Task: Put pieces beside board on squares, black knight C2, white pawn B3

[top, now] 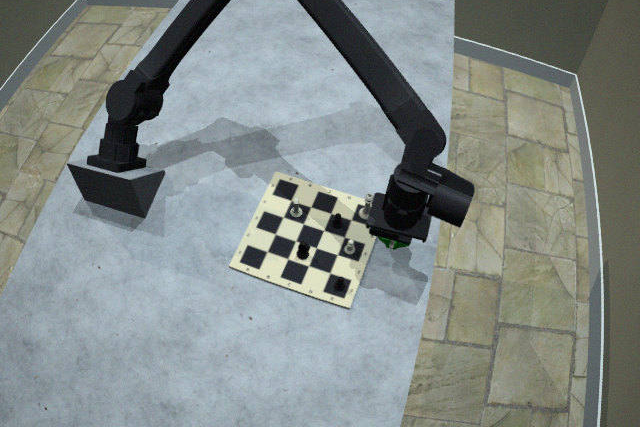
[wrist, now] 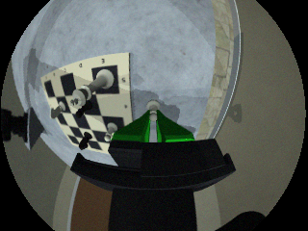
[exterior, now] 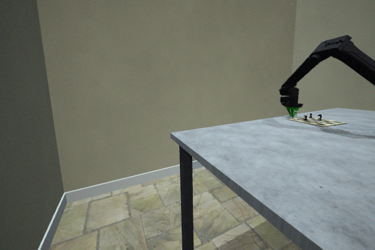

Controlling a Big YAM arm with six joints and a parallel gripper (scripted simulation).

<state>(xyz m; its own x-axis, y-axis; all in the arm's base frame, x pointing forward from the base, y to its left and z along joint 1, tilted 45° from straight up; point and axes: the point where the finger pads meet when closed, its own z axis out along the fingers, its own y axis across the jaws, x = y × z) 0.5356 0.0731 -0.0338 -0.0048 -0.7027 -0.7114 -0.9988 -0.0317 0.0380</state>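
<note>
My gripper with green fingers is shut on the white pawn, whose round head shows between the fingertips in the wrist view. It stands low over the table just past the right edge of the chessboard. In the top view the gripper is mostly hidden under the wrist, and the pawn is hidden there. The black knight stands on the board near its middle. In the exterior view the gripper sits at the left end of the board.
Other pieces stand on the board: a white piece, a black pawn, a white piece at the right corner, a white pawn and a black pawn. The table's right edge is close to the gripper.
</note>
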